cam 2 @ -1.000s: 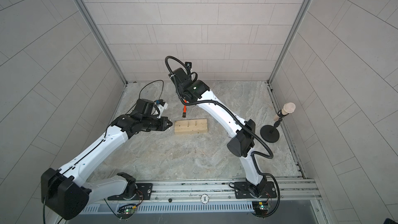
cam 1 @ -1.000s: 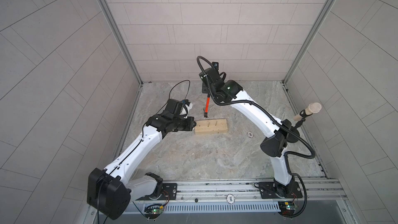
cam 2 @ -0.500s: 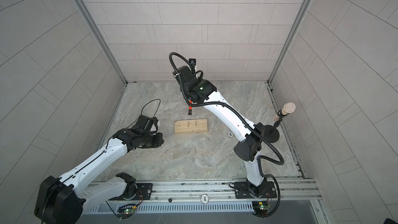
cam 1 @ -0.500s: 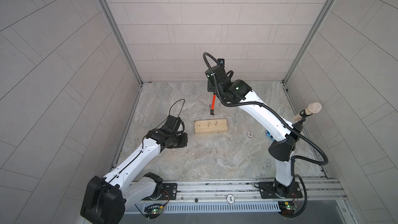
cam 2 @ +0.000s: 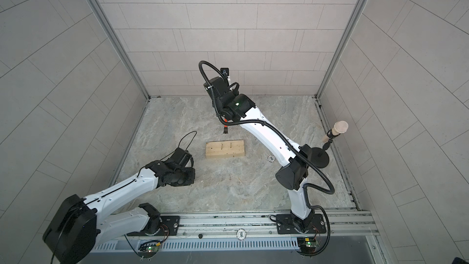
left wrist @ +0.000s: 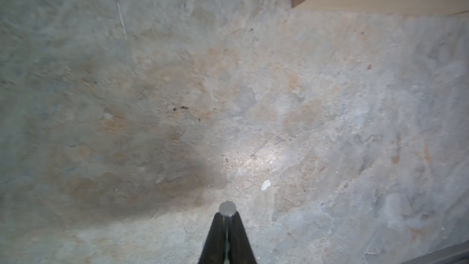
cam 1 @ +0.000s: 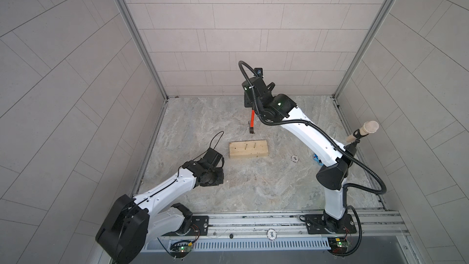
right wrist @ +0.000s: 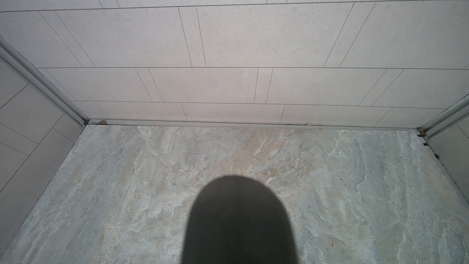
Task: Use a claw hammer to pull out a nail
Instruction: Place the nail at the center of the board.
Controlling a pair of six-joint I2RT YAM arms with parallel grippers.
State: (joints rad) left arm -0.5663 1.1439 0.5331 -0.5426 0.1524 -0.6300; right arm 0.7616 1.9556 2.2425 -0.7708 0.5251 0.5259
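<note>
Two arms reach over the stone-patterned table (cam 1: 253, 186) from a rail at its near edge. Farthest left, the left arm bends low. Its left end effector (left wrist: 227, 218) points down at bare table. In both top views only its black wrist shows from above. In the left wrist view the two dark fingers (left wrist: 215, 239) are clenched into a wedge. The small round silver head of a nail (left wrist: 227, 209) pokes out at their tip, and its shank is a thin line pinched between them.

Just right of that wrist, not touching it, the wooden block (cam 1: 248, 152) lies flat near the middle of the table. The two nails (cam 1: 245, 145) stand side by side in its top face.

Beyond the block, toward the back wall, the claw hammer (cam 1: 252, 120) hangs nearly upright, with the orange-red shaft above and the steel head lowest. It is apart from the block. I cannot tell whether the head touches the table. The right end effector (cam 1: 251, 107) grasps it at the upper end of the handle, though the black wrist hides the grip itself in both top views. The right wrist view shows only a dark rounded shape (right wrist: 238, 224), blurred and close to the lens.

Further right, a small round token (cam 1: 294, 158) lies on the table, well apart from the block. Farthest right, a beige microphone-like stick (cam 1: 365, 130) tilts on a black stand (cam 2: 318, 158) near the right wall.
</note>
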